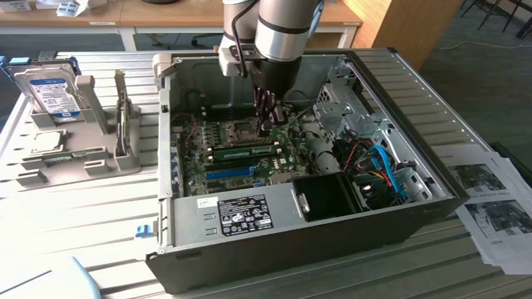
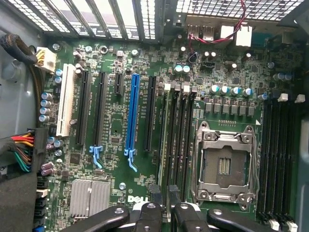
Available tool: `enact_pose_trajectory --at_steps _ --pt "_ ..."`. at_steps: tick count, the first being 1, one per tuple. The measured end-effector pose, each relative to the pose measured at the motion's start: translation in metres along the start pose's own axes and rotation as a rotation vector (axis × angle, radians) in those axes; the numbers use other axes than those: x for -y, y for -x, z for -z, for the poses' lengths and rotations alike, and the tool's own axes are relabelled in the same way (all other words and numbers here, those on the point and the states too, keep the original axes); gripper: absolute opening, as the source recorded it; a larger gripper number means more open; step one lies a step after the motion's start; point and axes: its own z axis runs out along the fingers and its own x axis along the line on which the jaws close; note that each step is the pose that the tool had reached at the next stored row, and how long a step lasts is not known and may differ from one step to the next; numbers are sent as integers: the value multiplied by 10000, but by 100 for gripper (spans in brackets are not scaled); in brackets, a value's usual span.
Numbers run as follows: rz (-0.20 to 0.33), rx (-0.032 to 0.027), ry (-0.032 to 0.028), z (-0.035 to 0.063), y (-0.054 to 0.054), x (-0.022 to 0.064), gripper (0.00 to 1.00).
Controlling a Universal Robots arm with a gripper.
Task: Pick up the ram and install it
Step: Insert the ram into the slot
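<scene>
The pale slatted table [image 1: 99, 205] carries the open computer case [image 1: 291, 261], which lies on its side. The arm [image 1: 283, 31] comes down into it, and its upper part is cut off by the picture's edge. The arm hides part of the case's back wall.

On the exterior view's right lie printed papers [image 1: 490, 199], partly cut off. On its left a grey holder [image 1: 75, 165] props up a hard drive [image 1: 50, 93].

The motherboard [image 1: 199, 162] is half shadowed in the exterior view, and cables cover its right end. The wrist view lays it out plainly from above: the processor socket [image 2: 224, 164], the blue slot [image 2: 131, 116] and the black memory slots [image 2: 178, 135].

The gripper [image 1: 268, 124] hangs above the board beside the socket. In the wrist view the gripper [image 2: 164, 193] sits over those memory slots. Its dark fingertips [image 2: 154, 190] stand a little apart, and nothing is pinched between them.

The ram [image 1: 245, 151] shows in the exterior view as a green stick standing in the board between the socket and the blue slot, below the fingertips and apart from them. Whether it is one stick or two side by side is hard to tell. From the wrist it would be edge-on among the black slots, and I cannot pick it out with certainty.
</scene>
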Motion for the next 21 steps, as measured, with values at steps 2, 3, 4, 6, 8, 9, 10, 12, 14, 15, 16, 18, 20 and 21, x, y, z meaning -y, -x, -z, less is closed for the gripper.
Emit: enact_pose_trajectory --at_steps 2,3,4,6,8,9,10,12,14,15,16,18,20,21 --pt "0 -6 3 9 -1 -1 18" --pt "0 -3 2 14 -1 -1 18" --pt "0 0 0 20 0 -1 18" --pt "0 -1 1 35 -1 -2 18" --pt "-7 0 0 92 -1 -4 18" --pt "-34 1 1 137 -2 -5 18" --pt "-64 2 1 182 -3 -5 18" --pt "-82 2 2 206 -3 -5 18" --pt "-100 4 1 232 -4 -4 18" --pt "-106 4 1 244 -4 -4 18" --pt "-113 4 2 256 -4 -3 18" --pt "-122 5 2 282 -5 -2 18" --pt "-131 4 2 307 -5 -1 18" --pt "-134 5 2 319 -5 0 18"
